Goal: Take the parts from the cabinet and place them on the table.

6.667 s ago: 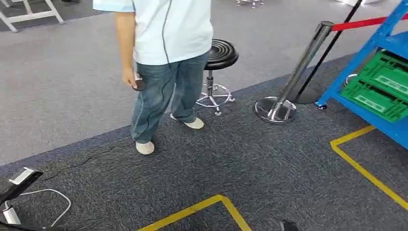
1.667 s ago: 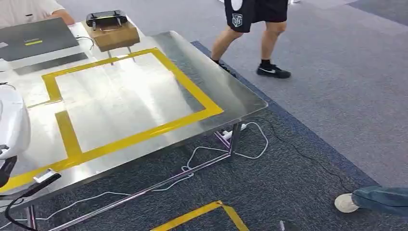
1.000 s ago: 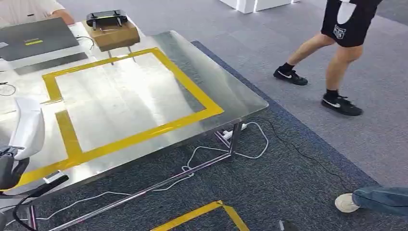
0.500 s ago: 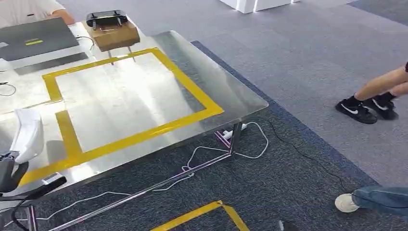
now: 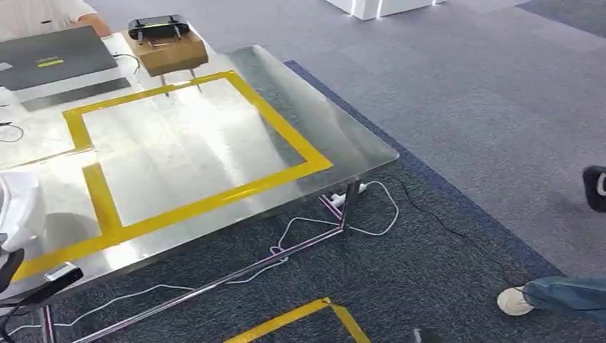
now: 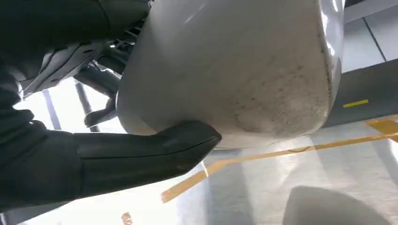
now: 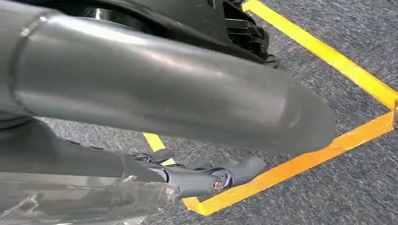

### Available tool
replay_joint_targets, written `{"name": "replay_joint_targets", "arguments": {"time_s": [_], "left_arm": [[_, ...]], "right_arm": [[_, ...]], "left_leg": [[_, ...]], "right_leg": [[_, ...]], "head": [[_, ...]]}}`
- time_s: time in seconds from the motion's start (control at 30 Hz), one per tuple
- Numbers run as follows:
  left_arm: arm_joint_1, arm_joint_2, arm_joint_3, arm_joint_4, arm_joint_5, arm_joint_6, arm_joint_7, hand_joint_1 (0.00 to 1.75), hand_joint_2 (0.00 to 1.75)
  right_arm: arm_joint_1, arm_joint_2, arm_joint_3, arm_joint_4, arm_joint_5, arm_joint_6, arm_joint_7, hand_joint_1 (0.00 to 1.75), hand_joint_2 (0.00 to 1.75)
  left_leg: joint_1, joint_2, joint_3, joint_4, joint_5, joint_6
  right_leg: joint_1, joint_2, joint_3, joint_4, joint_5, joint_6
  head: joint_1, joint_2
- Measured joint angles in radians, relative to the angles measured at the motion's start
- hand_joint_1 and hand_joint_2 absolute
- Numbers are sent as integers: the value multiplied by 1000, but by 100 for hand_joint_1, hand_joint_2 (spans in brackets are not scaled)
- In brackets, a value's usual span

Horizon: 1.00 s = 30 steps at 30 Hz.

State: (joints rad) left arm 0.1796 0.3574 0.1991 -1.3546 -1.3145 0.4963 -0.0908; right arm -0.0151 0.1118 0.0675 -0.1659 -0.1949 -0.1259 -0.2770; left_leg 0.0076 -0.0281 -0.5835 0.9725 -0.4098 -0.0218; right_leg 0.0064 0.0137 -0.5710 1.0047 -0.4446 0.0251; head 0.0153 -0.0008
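Note:
A white, rounded part (image 5: 18, 207) hangs over the near left corner of the steel table (image 5: 186, 150), just left of the yellow tape rectangle (image 5: 214, 196). My left hand (image 5: 7, 263) grips it from below at the picture's left edge. In the left wrist view the part (image 6: 234, 70) is close and large, and the dark thumb of my left hand (image 6: 94, 159) presses under it above the table top. My right hand (image 7: 202, 176) hangs over dark carpet marked with yellow tape, its fingers stretched out with nothing between them.
A laptop (image 5: 53, 57) and a cardboard box (image 5: 168, 53) carrying a black device stand at the table's far side, beside a seated person's arm (image 5: 43, 14). Cables (image 5: 343, 214) lie under the table. A person's jeans leg and shoe (image 5: 557, 296) are at the right.
The camera has turned from the blue cabinet to the table. A person in black shorts has walked out to the right. The white part has sunk lower and further left in the picture.

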Motion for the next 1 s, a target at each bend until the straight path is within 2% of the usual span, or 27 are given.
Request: {"name": "replay_joint_targets", "arguments": {"time_s": [0.03, 0.07, 0.33, 1.0], "left_arm": [[3, 0, 5, -3, 4, 5, -5, 168, 175], [6, 0, 9, -6, 7, 8, -11, 0, 175], [20, 0, 46, -31, 52, 11, -63, 0, 175], [27, 3, 64, -42, 58, 8, -65, 0, 175]], "right_arm": [[0, 0, 0, 0, 0, 1, -1, 0, 0], [0, 0, 0, 0, 2, 2, -2, 0, 0], [-1, 0, 0, 0, 9, 2, -3, 0, 0], [-2, 0, 0, 0, 12, 2, -3, 0, 0]], "left_leg": [[0, 0, 0, 0, 0, 0], [0, 0, 0, 0, 0, 0], [0, 0, 0, 0, 0, 0], [0, 0, 0, 0, 0, 0]], "right_leg": [[0, 0, 0, 0, 0, 0], [0, 0, 0, 0, 0, 0], [0, 0, 0, 0, 0, 0], [0, 0, 0, 0, 0, 0]], "head": [[0, 0], [0, 0], [0, 0], [0, 0]]}}
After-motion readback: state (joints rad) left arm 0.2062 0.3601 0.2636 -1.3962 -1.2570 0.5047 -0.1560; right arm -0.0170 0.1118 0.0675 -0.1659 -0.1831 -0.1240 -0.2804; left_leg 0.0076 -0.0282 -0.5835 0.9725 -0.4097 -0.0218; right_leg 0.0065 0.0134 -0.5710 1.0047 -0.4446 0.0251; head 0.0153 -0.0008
